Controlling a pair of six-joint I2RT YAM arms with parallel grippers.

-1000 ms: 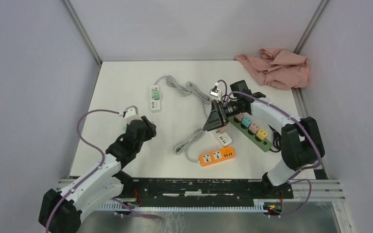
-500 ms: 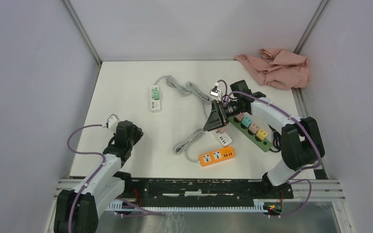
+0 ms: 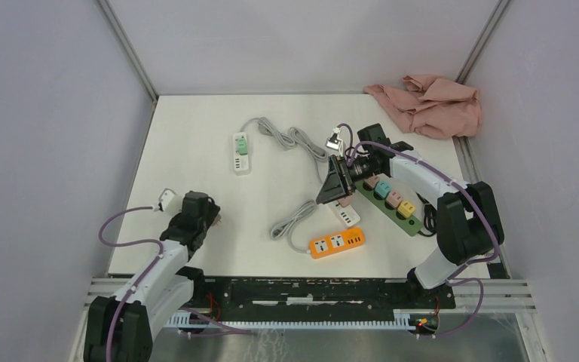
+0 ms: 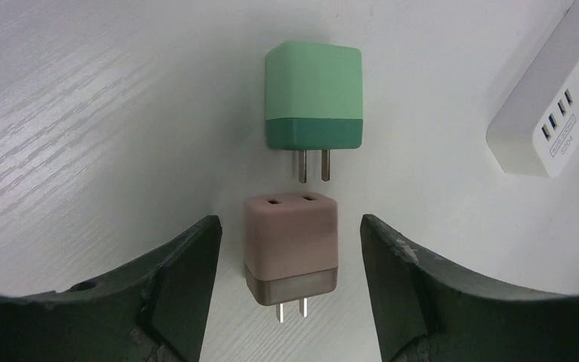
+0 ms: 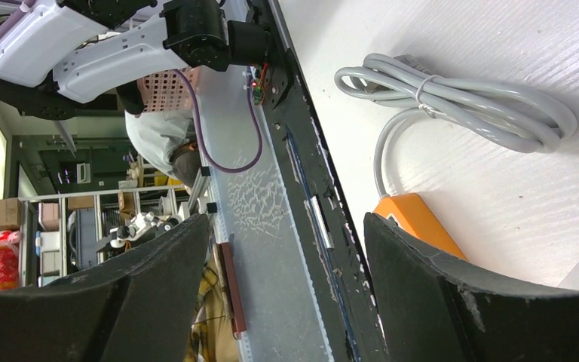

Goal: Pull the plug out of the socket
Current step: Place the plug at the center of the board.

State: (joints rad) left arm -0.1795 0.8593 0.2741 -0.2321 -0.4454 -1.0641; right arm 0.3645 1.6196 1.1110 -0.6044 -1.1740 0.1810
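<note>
Two plugs: pink plug (image 4: 290,245) flat on the bench (image 4: 83,113); green plug (image 4: 314,94) just beyond the pink plug, prongs pointing at it, just short of touching
Left end effector (image 4: 290,226): spread; one finger on each side of the pink plug, a gap at both sides; pinching nothing
Right end effector (image 5: 286,226): spread, nothing between its fingers; well apart from the pink plug, off to its right
White power strip (image 4: 550,113): beyond and right of the pink plug, apart from it

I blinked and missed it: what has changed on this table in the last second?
The left tool drew back toward its own base and opened, letting go of the dusty-pink cube-shaped plug, now lying beside the green cube-shaped plug. The right tool stayed open by the green power strip.
</note>
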